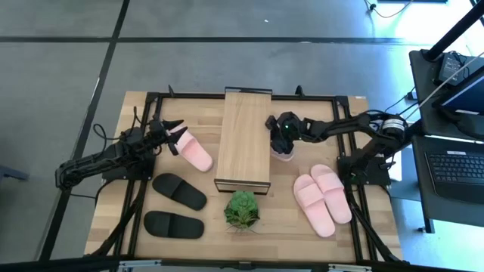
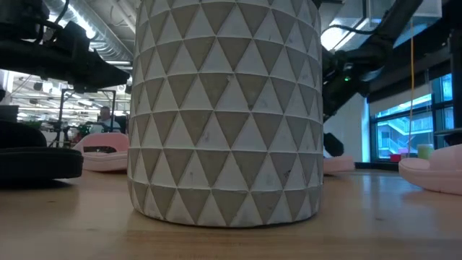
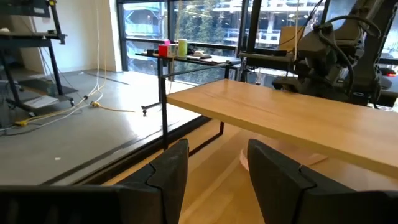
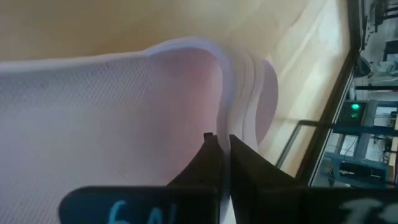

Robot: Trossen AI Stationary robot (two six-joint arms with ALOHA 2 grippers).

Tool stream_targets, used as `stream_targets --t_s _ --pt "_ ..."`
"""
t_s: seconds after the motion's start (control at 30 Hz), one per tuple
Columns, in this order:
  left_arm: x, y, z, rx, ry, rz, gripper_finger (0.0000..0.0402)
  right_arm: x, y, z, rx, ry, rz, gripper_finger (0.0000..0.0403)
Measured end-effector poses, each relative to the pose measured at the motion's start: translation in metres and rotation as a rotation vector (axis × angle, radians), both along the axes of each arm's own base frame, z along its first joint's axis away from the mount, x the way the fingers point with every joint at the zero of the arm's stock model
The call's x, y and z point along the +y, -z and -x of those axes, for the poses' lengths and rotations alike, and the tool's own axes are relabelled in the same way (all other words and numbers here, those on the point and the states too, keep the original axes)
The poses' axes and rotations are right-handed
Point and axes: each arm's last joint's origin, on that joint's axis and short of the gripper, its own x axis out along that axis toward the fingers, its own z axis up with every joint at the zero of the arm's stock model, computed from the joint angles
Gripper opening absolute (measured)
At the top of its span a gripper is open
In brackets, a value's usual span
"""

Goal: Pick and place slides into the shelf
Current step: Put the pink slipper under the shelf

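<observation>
Pinching a pink slide (image 1: 285,156) in the right hand (image 1: 283,140) beside the shelf (image 1: 244,136), next needing a careful push inward; left hand (image 1: 172,136) spread near another.

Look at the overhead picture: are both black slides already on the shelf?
No: both black slides lie on the tabletop, left of the shelf and near the potted plant.
</observation>
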Motion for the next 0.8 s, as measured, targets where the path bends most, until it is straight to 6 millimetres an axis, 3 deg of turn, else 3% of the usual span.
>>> stream_targets --t_s 0.3,0.6,0.8 --pt "0.0 0.0 0.0 0.0 0.0 0.0 0.0157 -0.004 -0.002 -0.006 -0.018 0.058 -0.052 0.0053" --pt "0.0 0.0 0.0 0.0 -0.001 0.0 0.0157 -0.002 -0.011 -0.002 -0.041 0.104 -0.095 0.0061" --pt "0.0 0.0 0.0 0.0 -0.001 0.0 0.0157 -0.001 -0.01 0.0 -0.028 0.139 -0.141 0.0099"
